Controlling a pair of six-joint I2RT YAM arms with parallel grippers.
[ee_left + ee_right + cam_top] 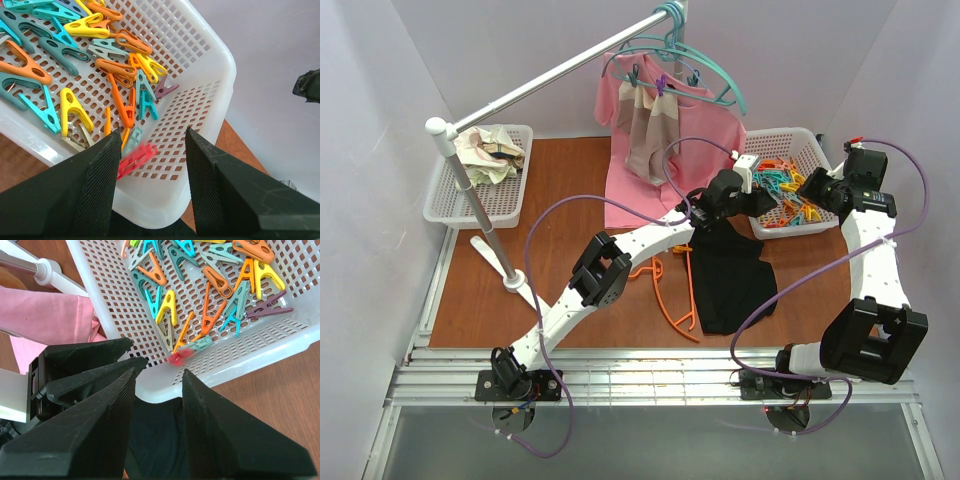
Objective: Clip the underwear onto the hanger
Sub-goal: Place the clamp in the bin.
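Observation:
The black underwear (730, 275) lies flat on the brown table, its top edge against the white clip basket (817, 137). The orange hanger (670, 292) lies on the table just left of it. My left gripper (767, 203) is open and empty at the basket's near-left corner. In the left wrist view (152, 132) a blurred red clip (136, 156) lies inside that corner. My right gripper (810, 190) is open and empty over the basket. The right wrist view (157, 372) shows the underwear (155, 435) below and the red clip (177, 357).
The basket (222, 60) holds several coloured clips (210, 290). A pink shirt (650, 150) and a beige-striped cloth (650, 135) hang from teal hangers (700, 60) on a white rail (550, 80). Its stand (495, 240) and another cloth basket (490, 175) are at left.

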